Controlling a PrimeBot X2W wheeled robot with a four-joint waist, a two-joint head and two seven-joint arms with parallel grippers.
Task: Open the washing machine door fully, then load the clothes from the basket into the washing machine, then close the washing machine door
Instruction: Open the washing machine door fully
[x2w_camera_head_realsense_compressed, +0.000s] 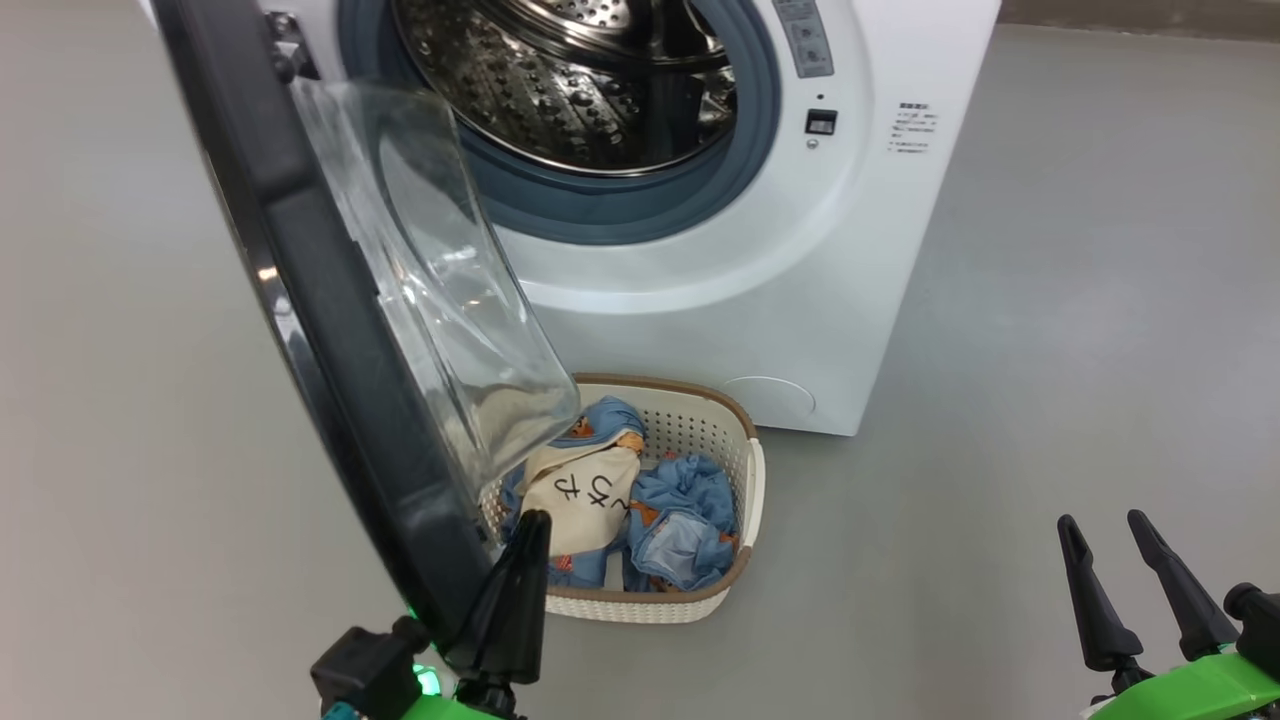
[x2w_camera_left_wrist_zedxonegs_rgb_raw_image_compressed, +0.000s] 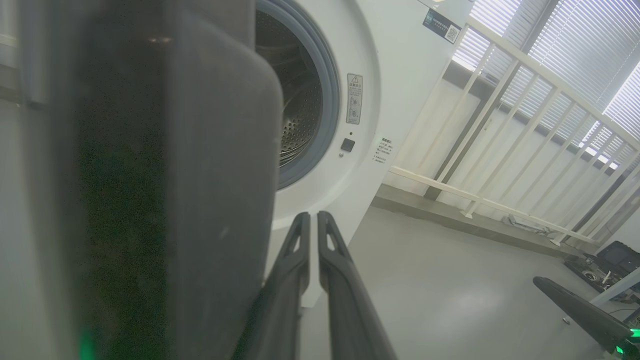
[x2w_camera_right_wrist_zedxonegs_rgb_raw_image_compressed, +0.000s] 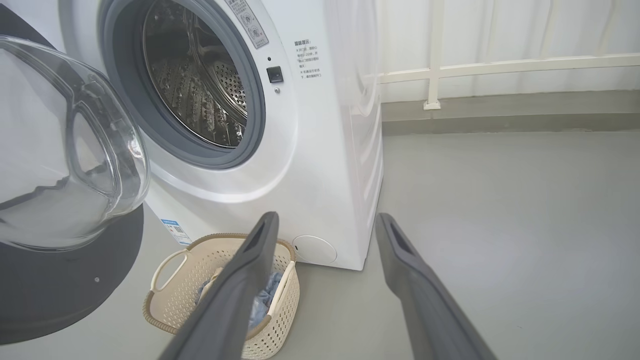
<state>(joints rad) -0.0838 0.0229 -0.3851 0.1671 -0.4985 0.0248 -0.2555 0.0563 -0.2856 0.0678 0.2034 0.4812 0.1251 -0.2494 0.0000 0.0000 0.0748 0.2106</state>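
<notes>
Hovering beside the washing machine door, left pincer clenched (empty); right pincer released.

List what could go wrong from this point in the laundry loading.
1. The door stands close by the basket, its glass screening some clothes in the head view; a grab could hit it.
2. The left gripper sits shut beside the door's edge; a push might slip off.
3. Loose clothes could snag on the grey seal around the washer opening.
</notes>
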